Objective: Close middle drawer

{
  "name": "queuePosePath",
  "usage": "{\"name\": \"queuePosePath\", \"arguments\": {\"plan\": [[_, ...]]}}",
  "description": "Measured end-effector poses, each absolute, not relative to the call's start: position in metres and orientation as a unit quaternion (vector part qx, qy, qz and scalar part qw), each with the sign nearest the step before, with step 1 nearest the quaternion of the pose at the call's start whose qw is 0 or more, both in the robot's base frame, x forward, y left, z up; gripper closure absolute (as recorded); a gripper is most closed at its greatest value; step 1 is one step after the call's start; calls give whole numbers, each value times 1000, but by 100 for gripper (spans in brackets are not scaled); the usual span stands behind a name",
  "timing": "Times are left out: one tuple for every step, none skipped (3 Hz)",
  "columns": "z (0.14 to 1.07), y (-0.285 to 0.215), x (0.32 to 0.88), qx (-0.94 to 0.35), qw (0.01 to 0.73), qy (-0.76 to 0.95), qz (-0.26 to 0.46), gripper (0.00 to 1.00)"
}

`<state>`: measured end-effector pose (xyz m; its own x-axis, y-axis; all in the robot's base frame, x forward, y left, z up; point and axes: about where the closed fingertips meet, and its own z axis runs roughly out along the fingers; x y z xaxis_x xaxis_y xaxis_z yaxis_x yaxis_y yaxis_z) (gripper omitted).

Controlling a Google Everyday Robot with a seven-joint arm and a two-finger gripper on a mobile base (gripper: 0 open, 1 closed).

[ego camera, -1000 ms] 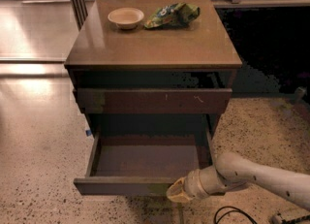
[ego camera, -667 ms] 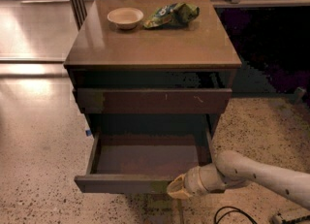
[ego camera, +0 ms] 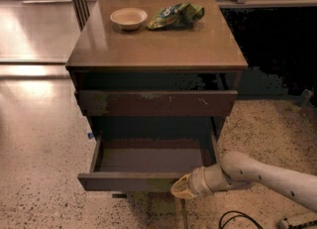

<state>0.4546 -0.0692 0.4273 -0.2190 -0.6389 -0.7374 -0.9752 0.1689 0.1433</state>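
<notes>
An office-like indoor hall is suggested by a polished speckled floor (ego camera: 39, 124), metal posts (ego camera: 78, 2) and a wooden desk (ego camera: 158, 47); the gripper (ego camera: 181, 189) is seen at the front of the open middle drawer (ego camera: 124, 182).

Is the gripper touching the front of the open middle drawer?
Cannot tell: in the camera view the gripper overlaps the middle drawer at its front panel, hiding any gap.

One view only: the cabinet (ego camera: 158, 49) is seen from high in front, looked down on at close range. The open middle drawer (ego camera: 148, 159) is framed low, with the gripper (ego camera: 181, 188) caught at its front panel.
</notes>
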Motion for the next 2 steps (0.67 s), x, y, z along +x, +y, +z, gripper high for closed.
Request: {"name": "queuePosePath", "arguments": {"plan": [[424, -69, 459, -562, 275, 713, 316, 100], [420, -69, 471, -563, 285, 709, 315, 100]]}}
